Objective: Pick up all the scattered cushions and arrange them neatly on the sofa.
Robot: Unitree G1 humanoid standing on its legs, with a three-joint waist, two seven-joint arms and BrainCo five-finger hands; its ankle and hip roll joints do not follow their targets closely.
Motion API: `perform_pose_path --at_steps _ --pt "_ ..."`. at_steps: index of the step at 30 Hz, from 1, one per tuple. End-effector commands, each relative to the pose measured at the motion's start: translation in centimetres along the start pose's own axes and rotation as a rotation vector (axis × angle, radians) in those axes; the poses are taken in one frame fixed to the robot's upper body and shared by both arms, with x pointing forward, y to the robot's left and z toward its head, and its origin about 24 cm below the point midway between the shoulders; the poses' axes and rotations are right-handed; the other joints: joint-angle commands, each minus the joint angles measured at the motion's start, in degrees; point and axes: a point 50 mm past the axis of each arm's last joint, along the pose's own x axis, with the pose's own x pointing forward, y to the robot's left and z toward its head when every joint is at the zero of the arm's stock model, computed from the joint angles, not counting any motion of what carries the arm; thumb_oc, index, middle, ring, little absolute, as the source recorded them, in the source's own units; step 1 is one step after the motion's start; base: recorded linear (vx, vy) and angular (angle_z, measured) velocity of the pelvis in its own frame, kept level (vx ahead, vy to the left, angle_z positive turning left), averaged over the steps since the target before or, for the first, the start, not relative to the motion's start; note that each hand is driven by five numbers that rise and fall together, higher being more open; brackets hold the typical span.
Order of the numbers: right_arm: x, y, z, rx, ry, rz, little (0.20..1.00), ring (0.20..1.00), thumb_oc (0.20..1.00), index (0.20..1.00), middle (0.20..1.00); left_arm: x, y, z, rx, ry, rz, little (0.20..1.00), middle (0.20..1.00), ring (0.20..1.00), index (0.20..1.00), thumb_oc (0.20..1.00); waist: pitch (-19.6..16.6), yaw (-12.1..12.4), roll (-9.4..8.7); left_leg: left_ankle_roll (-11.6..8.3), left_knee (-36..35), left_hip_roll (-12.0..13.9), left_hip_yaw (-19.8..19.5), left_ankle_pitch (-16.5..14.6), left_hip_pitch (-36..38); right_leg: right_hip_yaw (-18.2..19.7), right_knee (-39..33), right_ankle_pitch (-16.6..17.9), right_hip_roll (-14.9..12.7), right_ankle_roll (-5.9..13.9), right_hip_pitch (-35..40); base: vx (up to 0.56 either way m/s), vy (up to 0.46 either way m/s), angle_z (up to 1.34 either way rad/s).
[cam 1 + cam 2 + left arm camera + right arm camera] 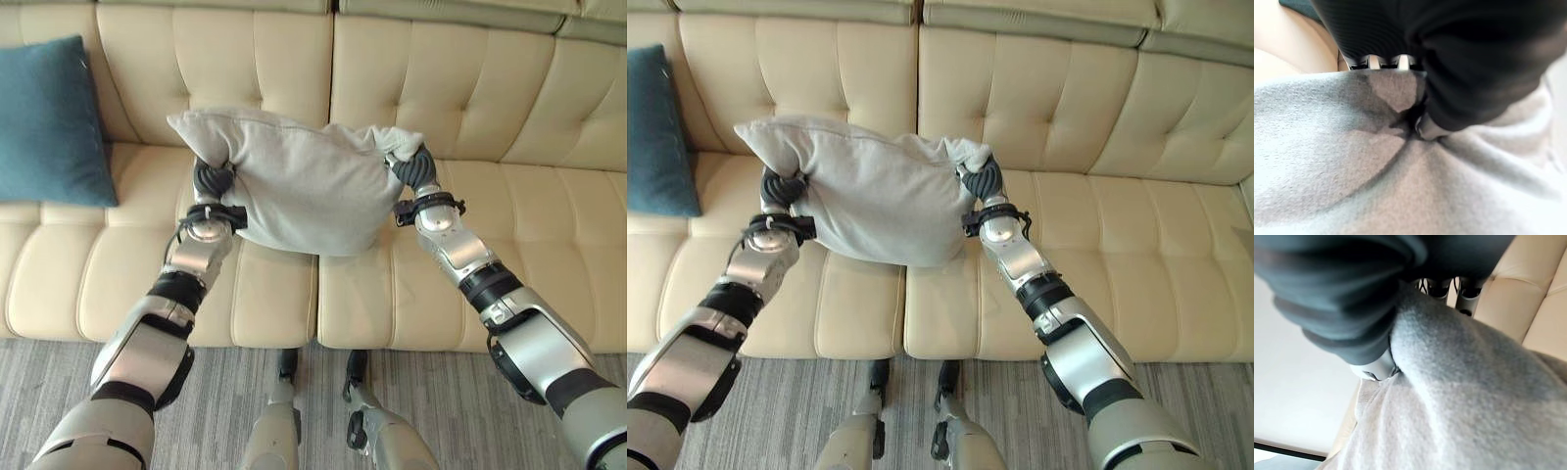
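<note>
I see a cream tufted sofa over grey striped carpet, teal cushion at nine o'clock, grey cushion lifted above the seat, left robot hand and right robot hand each clenched on its ends.

grey cushion held above sofa

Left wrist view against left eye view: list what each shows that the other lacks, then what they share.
Left wrist view alone: the left hand's thumb and fingers pinching into the grey cloth from close up. Left eye view alone: the right hand gripping the opposite corner. Both share the cream sofa, the teal cushion, the grey cushion and the left hand clamped on it.
</note>
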Motion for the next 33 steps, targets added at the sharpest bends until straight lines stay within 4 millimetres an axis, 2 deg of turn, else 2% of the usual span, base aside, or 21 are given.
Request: perform_pose_path --at_steps 1,2,7,9,12,14,16,17,20,21,22,23,24,25,26,28,29,30,31,32,33 --pt "2.0 -0.6 5.2 -0.002 -0.163 -0.01 0.325 0.325 0.325 0.325 0.325 2.2 1.0 6.7 0.045 -0.205 0.01 0.539 0.539 0.539 0.539 0.539 1.56 0.68 -1.55 -2.07 1.25 -0.42 1.03 -6.76 2.76 3.94 3.45 -9.51 -5.21 8.49 4.74 0.0 0.0 0.0" --pt "2.6 -1.1 4.4 -0.1 -0.108 0.002 1.0 1.0 1.0 1.0 1.0 2.7 1.6 6.4 0.126 -0.164 0.014 1.0 1.0 1.0 1.0 1.0 1.63 0.46 -1.68 -2.07 0.87 -0.46 1.12 -6.48 2.81 3.91 3.24 -9.16 -5.23 8.67 4.63 -0.01 0.02 0.04" --pt "3.5 -2.6 2.8 -0.305 0.027 -0.005 1.0 1.0 1.0 1.0 1.0 3.3 2.4 6.6 0.132 -0.104 0.019 1.0 1.0 1.0 1.0 1.0 1.61 0.49 -1.7 -2.09 0.53 -0.65 1.02 -6.36 3.19 3.77 2.8 -8.65 -5.46 8.84 4.87 -0.01 0.008 0.02" --pt "4.0 -5.1 2.5 -0.341 0.108 -0.094 1.0 1.0 1.0 1.0 1.0 3.8 3.3 8.1 -0.04 -0.087 0.064 1.0 1.0 1.0 1.0 1.0 1.1 0.78 -1.42 -2.28 0.25 -0.68 1.0 -6.82 4.45 3.65 2.11 -8.52 -5.42 9.05 5.97 0.02 0.009 0.04" --pt "4.1 -6.3 2.7 -0.235 0.123 -0.183 1.0 1.0 1.0 1.0 1.0 3.9 4.1 8.5 -0.185 -0.076 0.106 1.0 1.0 1.0 1.0 1.0 0.25 0.78 -1.2 -2.24 -0.04 -0.81 1.01 -6.93 5.29 3.54 1.59 -8.24 -5.47 9.15 6.67 0.03 0.009 0.0" --pt "3.6 -7.6 3.5 0.105 0.061 -0.334 1.0 1.0 1.0 1.0 1.0 3.6 5.6 9.1 -0.438 -0.116 0.181 1.0 1.0 1.0 1.0 1.0 -1.66 0.62 -0.42 -2.1 -0.32 -1.06 1.15 -8.22 7.55 3.57 0.94 -8.73 -5.41 9.22 8.63 0.1 0.04 -0.03" --pt "3.1 -8.0 3.2 0.191 0.042 -0.364 1.0 1.0 1.0 1.0 1.0 3.3 6.0 8.5 -0.489 -0.124 0.192 1.0 1.0 1.0 1.0 1.0 -2.57 0.42 -0.19 -1.95 -0.53 -1.32 1.24 -8.36 8.31 3.58 0.63 -8.67 -5.5 9.25 9.37 0.11 0.066 -0.04" --pt "2.1 -9.1 2.3 0.315 0.015 -0.42 1.0 1.0 1.0 1.0 1.0 2.5 7.1 7.5 -0.551 -0.149 0.217 1.0 1.0 1.0 1.0 1.0 -3.93 0.31 0.34 -1.84 -0.53 -1.54 1.39 -9.4 10.15 3.54 0.21 -9.11 -5.66 9.29 11.17 0.12 0.074 -0.05" --pt "0.5 -10.5 0.0 0.372 0.033 -0.471 1.0 1.0 1.0 1.0 1.0 1.2 8.3 5.8 -0.554 -0.178 0.242 1.0 1.0 1.0 1.0 1.0 -5.71 0.13 0.61 -1.72 -0.53 -1.91 1.48 -9.63 11.38 3.42 -0.09 -9.01 -6.05 9.34 12.47 0.1 0.065 -0.07" --pt "-1.5 -11.3 -2.8 0.367 0.065 -0.477 1.0 1.0 1.0 1.0 1.0 -0.5 9.3 2.4 -0.524 -0.137 0.262 1.0 1.0 1.0 1.0 1.0 -6.95 0.18 0.81 -1.6 -0.53 -2.09 1.6 -10.07 12.78 3.26 -0.17 -9.25 -6.22 9.35 13.81 0.08 0.045 -0.01" --pt "-3.0 -11.5 -4.8 0.358 0.099 -0.473 1.0 1.0 1.0 1.0 1.0 -1.8 9.6 0.5 -0.494 -0.119 0.262 1.0 1.0 1.0 1.0 1.0 -7.57 0.23 0.95 -1.44 -0.53 -2.18 1.59 -10.3 13.6 3.29 -0.2 -9.35 -6.36 9.3 14.59 0.08 0.045 -0.02" --pt "-3.3 -11.3 -5.1 0.354 0.107 -0.47 1.0 1.0 1.0 1.0 1.0 -2.1 9.5 0.1 -0.49 -0.111 0.263 1.0 1.0 1.0 1.0 1.0 -7.93 0.2 1.03 -1.43 -0.53 -2.19 1.61 -10.36 13.8 3.3 -0.23 -9.39 -6.37 9.31 14.79 0.05 0.026 -0.04" --pt "-4.5 -11.0 -6.5 0.358 0.138 -0.454 1.0 1.0 1.0 1.0 1.0 -3.2 9.7 -1.6 -0.465 -0.075 0.265 1.0 1.0 1.0 1.0 1.0 -8.44 0.2 1.11 -1.32 -0.53 -2.25 1.75 -10.56 14.41 3.26 -0.27 -9.5 -6.47 9.28 15.43 0.03 0.031 -0.12" --pt "-7.6 -10.0 -9.7 0.398 0.22 -0.411 1.0 1.0 1.0 1.0 1.0 -6.0 10.0 -4.8 -0.424 -0.017 0.271 1.0 1.0 1.0 1.0 1.0 -8.84 0.4 1.06 -1.14 -0.53 -2.37 1.75 -10.75 15.44 3.32 -0.28 -9.5 -6.62 9.24 16.21 0.03 0.04 -0.16" --pt "-9.6 -9.8 -11.5 0.418 0.272 -0.398 1.0 1.0 1.0 1.0 1.0 -7.9 10.5 -6.4 -0.381 0.01 0.275 1.0 1.0 1.0 1.0 1.0 -9.09 0.49 1.08 -0.99 -0.53 -2.44 1.7 -10.9 15.97 3.27 -0.28 -9.58 -6.72 9.2 16.69 0.0 0.038 -0.18" --pt "-12.9 -9.3 -14.5 0.403 0.386 -0.36 1.0 1.0 1.0 1.0 1.0 -11.6 10.6 -11.0 -0.301 0.175 0.262 1.0 1.0 1.0 1.0 1.0 -9.46 0.47 1.05 -0.83 -0.53 -2.59 1.64 -11.02 16.56 3.31 -0.28 -9.67 -6.92 9.24 17.32 -0.01 0.014 -0.04" --pt "-13.1 -9.3 -14.6 0.401 0.391 -0.358 1.0 1.0 1.0 1.0 1.0 -11.7 10.5 -11.1 -0.299 0.18 0.26 1.0 1.0 1.0 1.0 1.0 -9.69 0.46 1.1 -0.83 -0.53 -2.6 1.61 -11.05 16.61 3.28 -0.28 -9.71 -6.93 9.26 17.39 -0.04 0.039 0.03" --pt "-16.5 -8.2 -17.4 0.375 0.523 -0.32 1.0 1.0 1.0 1.0 1.0 -15.4 10.2 -15.2 -0.23 0.36 0.231 1.0 1.0 1.0 1.0 1.0 -9.82 0.46 1.15 -0.65 -0.53 -2.68 1.65 -11.17 17.05 3.01 -0.28 -9.68 -7.21 9.4 17.65 0.0 0.0 0.0" --pt "-16.6 -8.2 -17.4 0.374 0.526 -0.319 1.0 1.0 1.0 1.0 1.0 -15.5 10.2 -15.3 -0.229 0.363 0.231 1.0 1.0 1.0 1.0 1.0 -9.98 0.46 1.18 -0.64 -0.53 -2.68 1.64 -11.22 17.09 3.01 -0.28 -9.71 -7.21 9.42 17.7 -0.06 0.063 0.02" --pt "-19.2 -7.1 -19.2 0.383 0.627 -0.293 1.0 1.0 1.0 1.0 1.0 -18.4 9.6 -18.0 -0.189 0.5 0.192 1.0 1.0 1.0 1.0 1.0 -9.9 0.46 1.31 -0.48 -0.53 -2.7 1.77 -11.25 17.27 2.82 -0.28 -9.56 -7.44 9.59 17.74 -0.06 0.049 0.01" --pt "-20.2 -6.4 -19.8 0.397 0.67 -0.282 1.0 1.0 1.0 1.0 1.0 -19.8 9.0 -19.1 -0.207 0.566 0.182 1.0 1.0 1.0 1.0 1.0 -9.85 0.47 1.3 -0.36 -0.53 -2.8 1.76 -11.26 17.37 2.8 -0.28 -9.48 -7.49 9.69 17.75 -0.06 0.049 0.0"
